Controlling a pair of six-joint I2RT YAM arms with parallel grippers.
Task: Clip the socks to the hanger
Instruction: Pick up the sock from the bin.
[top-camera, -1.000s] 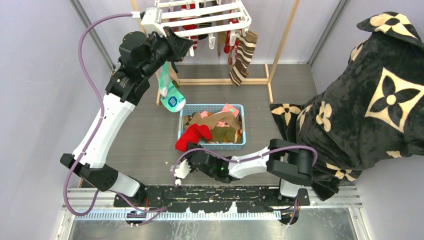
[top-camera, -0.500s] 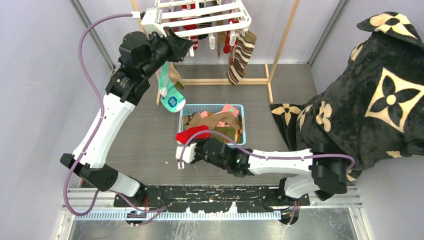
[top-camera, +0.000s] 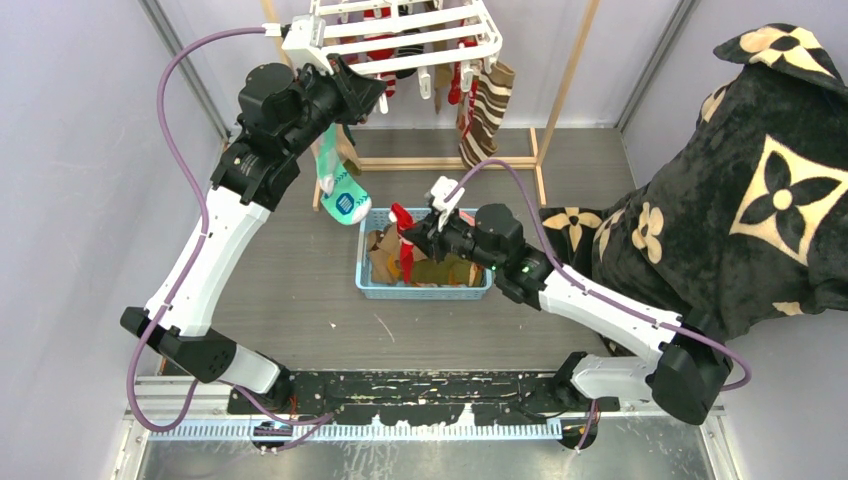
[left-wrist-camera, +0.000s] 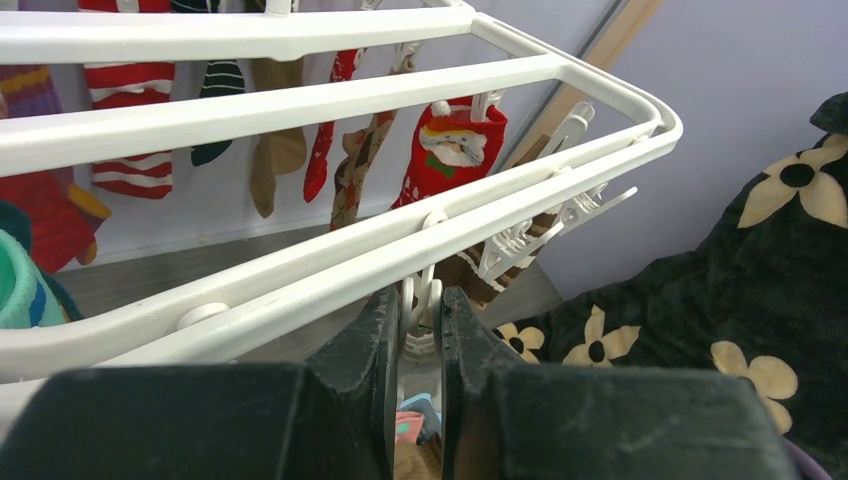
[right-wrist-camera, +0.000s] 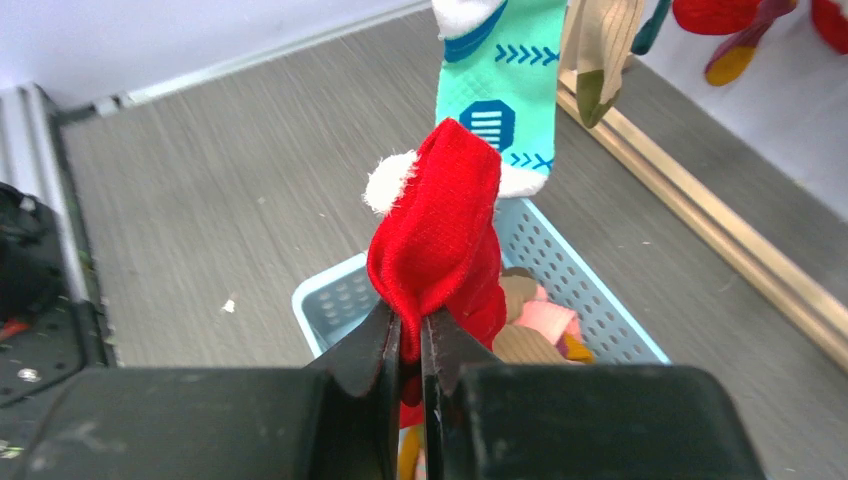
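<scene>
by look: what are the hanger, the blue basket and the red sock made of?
Hanger: likely moulded plastic; white, smooth bars with a slight sheen.
Blue basket: apparently plastic too; stiff perforated walls, matte.
Red sock: soft knit fabric; it folds limply and has a fluffy white tuft.

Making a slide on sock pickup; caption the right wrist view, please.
Right gripper pinches a red sock above the blue basket, a teal sock hanging behind.

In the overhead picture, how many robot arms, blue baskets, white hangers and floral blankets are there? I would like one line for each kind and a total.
robot arms: 2
blue basket: 1
white hanger: 1
floral blanket: 1
Total: 5
</scene>
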